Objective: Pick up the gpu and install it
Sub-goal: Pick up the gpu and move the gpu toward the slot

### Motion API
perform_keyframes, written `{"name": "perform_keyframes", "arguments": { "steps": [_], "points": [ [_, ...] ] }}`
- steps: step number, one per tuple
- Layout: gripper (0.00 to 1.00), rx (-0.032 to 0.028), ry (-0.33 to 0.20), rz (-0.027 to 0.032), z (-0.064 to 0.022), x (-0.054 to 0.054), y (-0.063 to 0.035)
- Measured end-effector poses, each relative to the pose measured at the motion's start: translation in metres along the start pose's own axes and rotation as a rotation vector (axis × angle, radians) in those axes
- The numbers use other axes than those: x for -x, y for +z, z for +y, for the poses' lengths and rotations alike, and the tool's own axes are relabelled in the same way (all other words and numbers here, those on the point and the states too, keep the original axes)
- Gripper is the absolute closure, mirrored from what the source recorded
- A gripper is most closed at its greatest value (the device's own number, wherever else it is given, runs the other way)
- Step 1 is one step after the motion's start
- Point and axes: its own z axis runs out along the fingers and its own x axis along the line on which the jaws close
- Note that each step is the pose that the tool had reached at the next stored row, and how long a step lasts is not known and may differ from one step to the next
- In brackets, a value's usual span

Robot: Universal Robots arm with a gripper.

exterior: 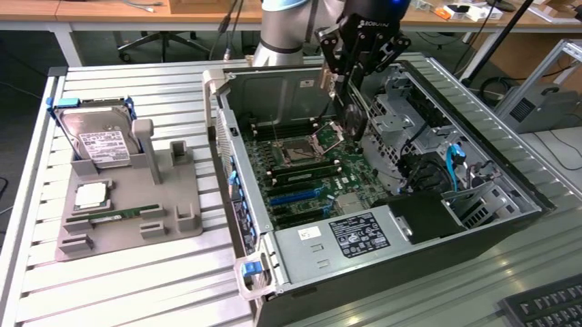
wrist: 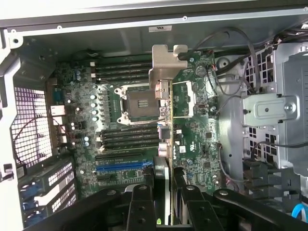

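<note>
Exterior view, and the pale slatted metal bench (exterior: 136,75) carries the big black and grey open computer case (exterior: 272,95), lying on its side with the green motherboard (exterior: 300,177) facing up. On the exterior view's left, just beside the case, sits the grey moulded parts holder (exterior: 136,197); a silver hard drive with a white label (exterior: 100,139) stands upright in it. Over the case, the black jaws are pinching the gpu (exterior: 353,119), a flat green card with a silver end bracket, hanging edge-on above the motherboard near the empty processor socket, not seated in any slot. Wrist view: there's that bracket (wrist: 166,67), card edge running straight back between the black fingers (wrist: 139,202), blue slot (wrist: 120,167) nearby on the board (wrist: 82,110). Back in the holder, a square silver processor (exterior: 91,195) and a narrow green memory stick (exterior: 123,216) lie flat.
</note>
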Motion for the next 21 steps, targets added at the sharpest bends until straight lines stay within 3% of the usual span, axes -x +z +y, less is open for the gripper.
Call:
{"name": "perform_keyframes", "arguments": {
  "steps": [17, 21],
  "points": [
    [0.74, -0.0001, 0.0, 0.0, 0.002, 0.022, 0.0091],
    [0.74, 0.0001, 0.0, 0.0, 0.002, 0.023, 0.0095]
  ]
}}
